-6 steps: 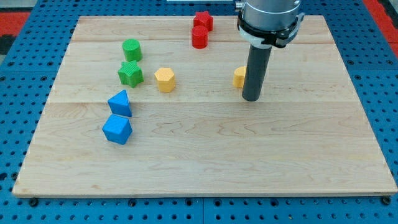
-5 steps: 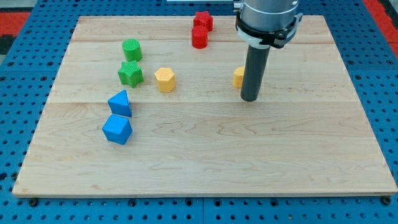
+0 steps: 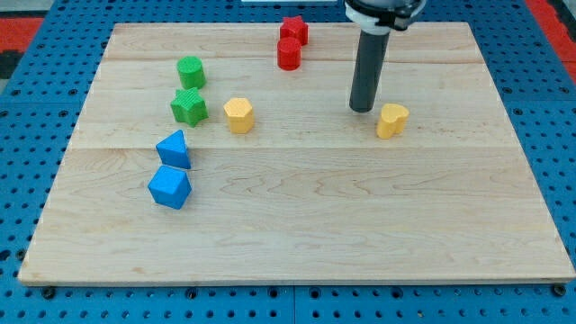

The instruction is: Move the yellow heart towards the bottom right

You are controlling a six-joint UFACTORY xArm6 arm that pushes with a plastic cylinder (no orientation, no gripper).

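The tip (image 3: 363,109) sits on the board (image 3: 297,234) just to the view's left of the yellow heart (image 3: 391,120), slightly above it; whether they touch is hard to tell, a thin gap seems to show. The rod has nothing to open or close and holds nothing. The heart lies right of centre, in the board's upper half. A yellow hexagon (image 3: 238,115) sits well left of it. Green star (image 3: 189,106) and green cylinder (image 3: 191,72) stand further left. Two blue blocks (image 3: 174,148) (image 3: 170,187) lie below them. Red star (image 3: 293,31) and red cylinder (image 3: 289,54) touch near the top edge.
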